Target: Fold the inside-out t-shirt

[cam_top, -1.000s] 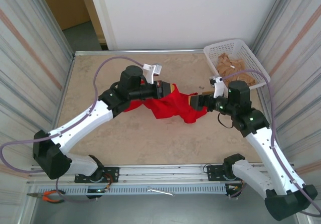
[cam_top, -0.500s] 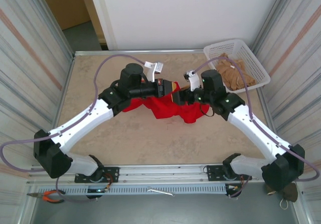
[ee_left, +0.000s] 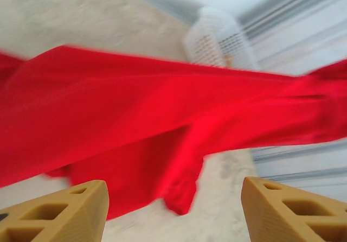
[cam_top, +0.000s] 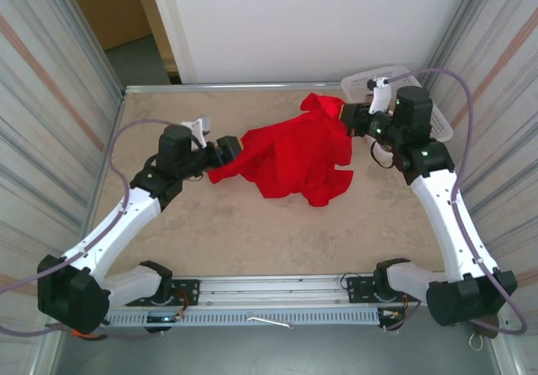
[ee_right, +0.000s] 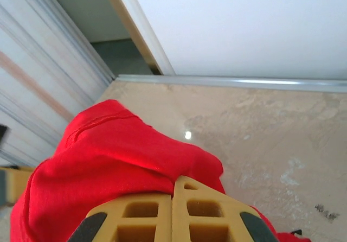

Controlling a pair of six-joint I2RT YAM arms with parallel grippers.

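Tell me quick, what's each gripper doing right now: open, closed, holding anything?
Left gripper: open, fingers wide apart.
Right gripper: closed, fingers pinching a bunch of the red t-shirt.

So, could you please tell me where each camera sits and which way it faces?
Top external: above and behind the bases, looking down at the table, left arm, right arm and red t-shirt.
Left wrist: on the left arm, looking across the table toward the white basket; left gripper open below.
Right wrist: on the right arm, facing the far wall; right gripper shut on the t-shirt.
Shared: all three show the t-shirt.
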